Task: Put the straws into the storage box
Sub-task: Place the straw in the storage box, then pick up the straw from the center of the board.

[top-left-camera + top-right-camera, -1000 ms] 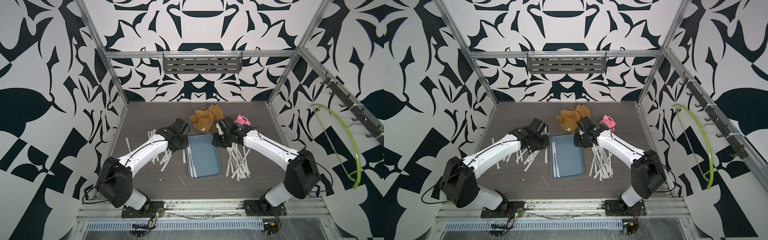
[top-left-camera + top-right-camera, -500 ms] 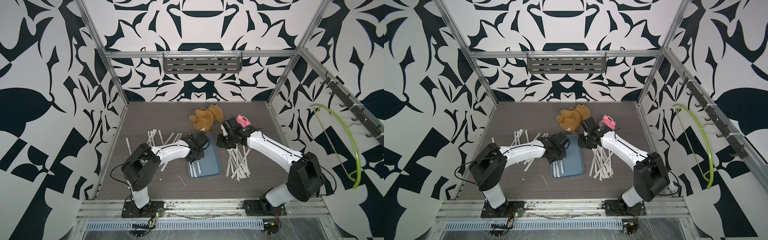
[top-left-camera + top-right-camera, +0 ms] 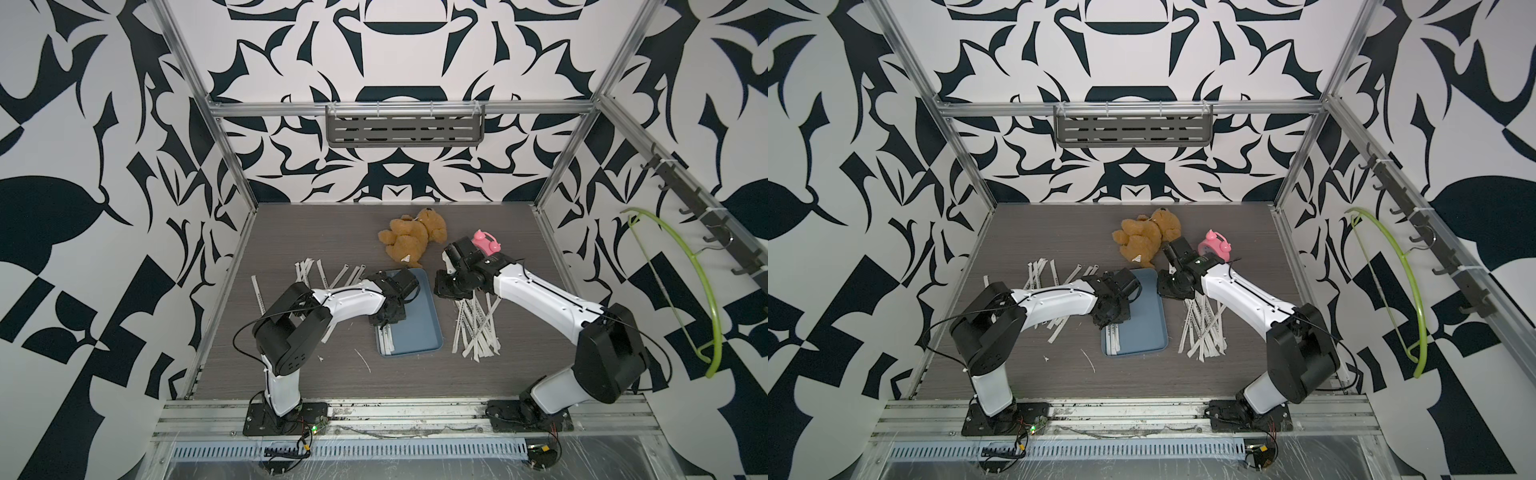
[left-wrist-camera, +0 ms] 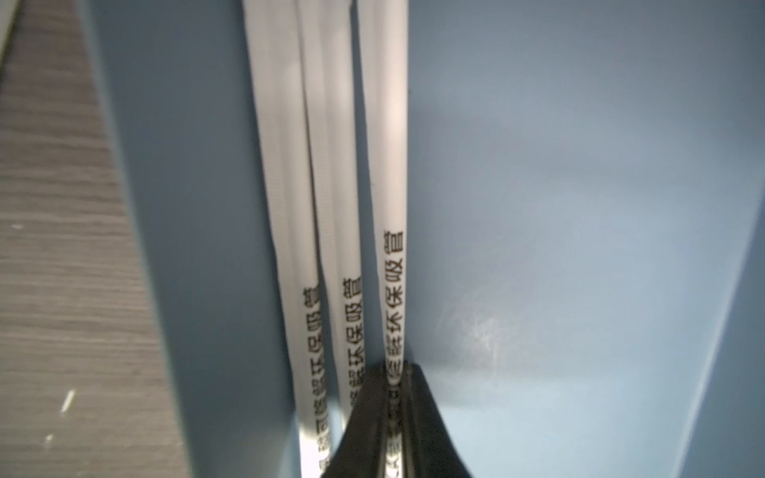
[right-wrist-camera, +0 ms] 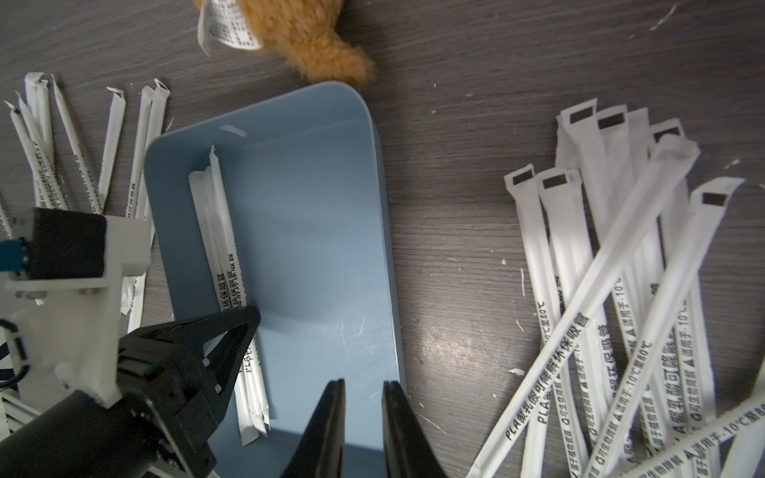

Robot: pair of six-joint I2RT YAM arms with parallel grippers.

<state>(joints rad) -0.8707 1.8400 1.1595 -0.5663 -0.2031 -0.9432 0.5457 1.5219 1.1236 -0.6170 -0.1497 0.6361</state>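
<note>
Black-&-white patterned walls close in a brown wood-grain table (image 3: 332, 224), w/ a grey slotted shelf (image 3: 405, 131) up on the far wall. Storage box (image 3: 419, 328) sits flat approx mid-table, long side running near-to-far, clear in both top views. Just far of it lies a teddy bear (image 3: 411, 237). A pink alarm clock (image 3: 486, 243) stands to the bear's right.

Straws come in 3 lots:
- A loose fan of straws (image 3: 304, 271) is on the table left of the box, partly under my left arm.
- A bigger criss-cross pile (image 3: 478, 328) is on the table right of the box. It's near the box but apart from it, w/ a strip of table showing btwn them in the right wrist view.
- A few in-box straws (image 5: 213, 223) already lie inside, lined up along the box's left wall.

Left jaws are down inside the box at that left side. Tips are nearly together w/ one straw (image 4: 393, 269) pinched btwn them. It runs parallel to two others (image 4: 327, 207) right beside it.

Right jaws hang over the box's right rim. There's a narrow gap btwn the tips & nothing in it, so they're slightly open & holding nothing.

A thin white scrap (image 3: 362, 360) lies on the table nr the box's near left corner.
</note>
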